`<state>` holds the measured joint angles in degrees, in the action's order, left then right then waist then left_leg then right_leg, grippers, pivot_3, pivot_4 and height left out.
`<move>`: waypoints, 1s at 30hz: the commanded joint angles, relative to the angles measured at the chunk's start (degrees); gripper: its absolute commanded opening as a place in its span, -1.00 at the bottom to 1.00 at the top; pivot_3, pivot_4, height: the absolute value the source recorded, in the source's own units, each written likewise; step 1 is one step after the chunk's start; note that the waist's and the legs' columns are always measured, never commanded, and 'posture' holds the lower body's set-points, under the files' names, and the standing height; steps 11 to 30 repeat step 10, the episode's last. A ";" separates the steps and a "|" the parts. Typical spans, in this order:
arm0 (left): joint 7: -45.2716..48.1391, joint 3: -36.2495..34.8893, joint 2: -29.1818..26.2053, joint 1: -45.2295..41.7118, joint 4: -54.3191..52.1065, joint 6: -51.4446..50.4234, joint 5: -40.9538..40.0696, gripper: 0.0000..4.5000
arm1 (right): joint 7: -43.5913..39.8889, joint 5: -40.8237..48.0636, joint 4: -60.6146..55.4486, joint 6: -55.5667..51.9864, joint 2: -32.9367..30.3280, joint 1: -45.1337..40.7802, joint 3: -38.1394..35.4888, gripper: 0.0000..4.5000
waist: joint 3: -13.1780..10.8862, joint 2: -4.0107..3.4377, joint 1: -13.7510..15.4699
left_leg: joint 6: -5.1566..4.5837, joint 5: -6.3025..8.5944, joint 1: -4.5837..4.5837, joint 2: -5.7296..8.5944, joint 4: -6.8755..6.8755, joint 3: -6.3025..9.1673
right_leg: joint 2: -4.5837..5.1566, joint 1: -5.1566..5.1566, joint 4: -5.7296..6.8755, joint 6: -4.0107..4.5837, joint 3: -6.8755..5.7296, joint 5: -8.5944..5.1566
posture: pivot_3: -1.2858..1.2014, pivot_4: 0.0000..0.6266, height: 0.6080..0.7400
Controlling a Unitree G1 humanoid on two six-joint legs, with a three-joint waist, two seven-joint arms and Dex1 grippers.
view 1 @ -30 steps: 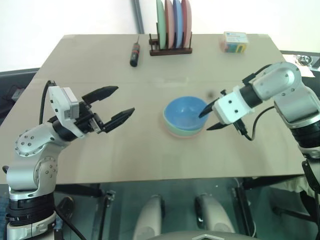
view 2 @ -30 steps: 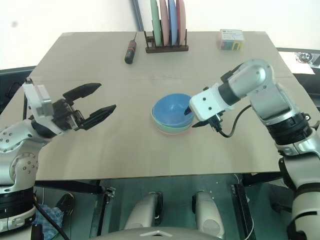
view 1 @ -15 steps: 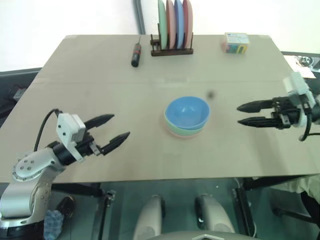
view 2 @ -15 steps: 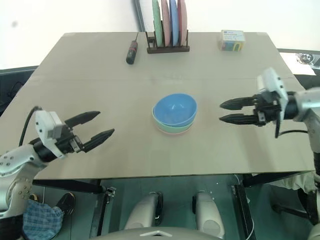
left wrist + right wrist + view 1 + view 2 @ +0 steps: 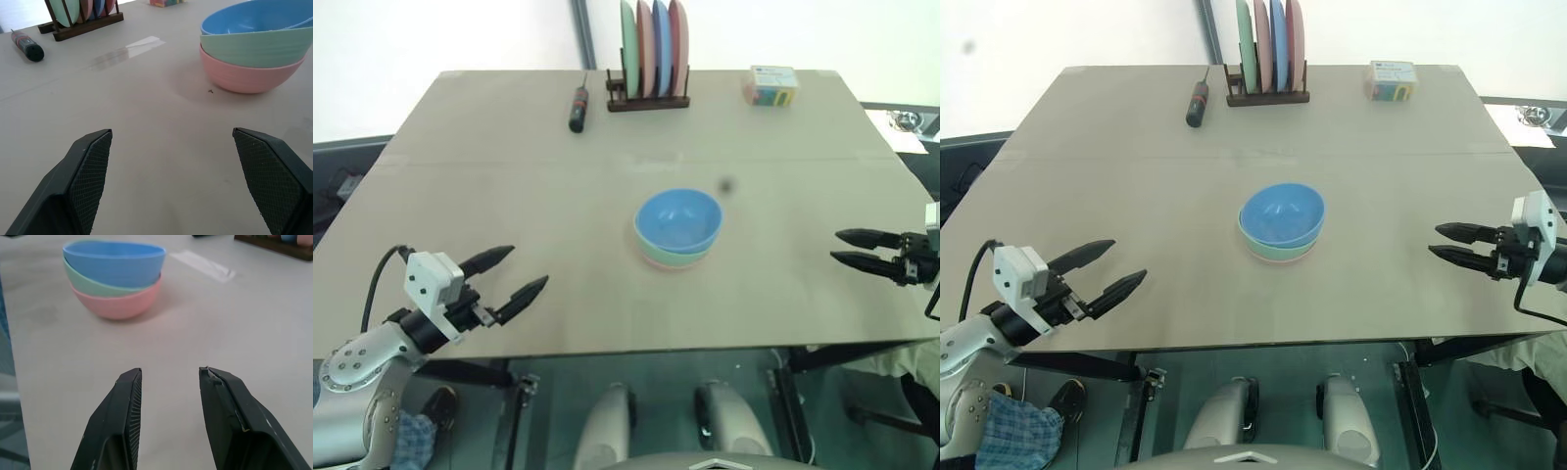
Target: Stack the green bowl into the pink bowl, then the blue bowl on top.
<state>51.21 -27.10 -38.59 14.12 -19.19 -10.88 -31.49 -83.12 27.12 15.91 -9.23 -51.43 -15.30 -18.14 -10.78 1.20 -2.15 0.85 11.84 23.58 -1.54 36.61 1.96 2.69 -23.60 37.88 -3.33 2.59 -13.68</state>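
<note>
In the middle of the table the three bowls stand nested: the blue bowl (image 5: 678,217) sits on top, in the green bowl (image 5: 254,48), which sits in the pink bowl (image 5: 244,77). My left gripper (image 5: 509,273) hangs open and empty near the table's front left edge, well left of the stack. My right gripper (image 5: 844,247) is at the table's right edge, open with a narrow gap and nothing between its fingers, pointing toward the bowls.
At the back of the table a wooden rack (image 5: 649,98) holds upright coloured plates. A screwdriver (image 5: 578,104) lies to its left and a small colourful box (image 5: 771,84) stands at the back right.
My right gripper has drawn away from the blue bowl to the table's right edge, empty. My left gripper has sunk toward the front left edge. The stack has not moved.
</note>
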 commanded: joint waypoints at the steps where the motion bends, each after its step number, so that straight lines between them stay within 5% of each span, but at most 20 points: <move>1: 0.30 -2.09 -0.45 0.13 -1.39 1.23 -0.82 0.87 | -0.05 0.06 -0.36 0.85 -1.44 0.23 -0.57 0.33 | 0.00 0.00 0.00 | 0.00 0.00 0.01 0.00 0.00 0.00 | 0.00 0.00 -0.01 0.01 0.00 0.01 | 0.03 -0.52 1.00; 5: 0.50 -2.24 -0.77 0.34 -1.37 1.60 -0.49 0.87 | -0.64 0.27 -0.37 0.96 -1.87 0.99 -0.77 0.97 | 0.00 0.00 -0.01 | -0.01 0.00 0.00 0.00 0.00 0.00 | 0.00 0.00 -0.01 -0.13 0.00 -0.08 | 0.03 -0.52 1.00; 30: 1.33 -1.79 -1.08 -0.07 -0.90 2.39 -0.36 0.87 | -0.54 0.39 -0.60 0.88 -2.02 1.53 -0.84 0.97 | 0.00 0.00 -0.01 | 0.00 0.01 -0.01 0.00 0.00 0.00 | 0.00 0.00 -0.01 -0.13 0.00 -0.09 | 0.03 -0.52 1.00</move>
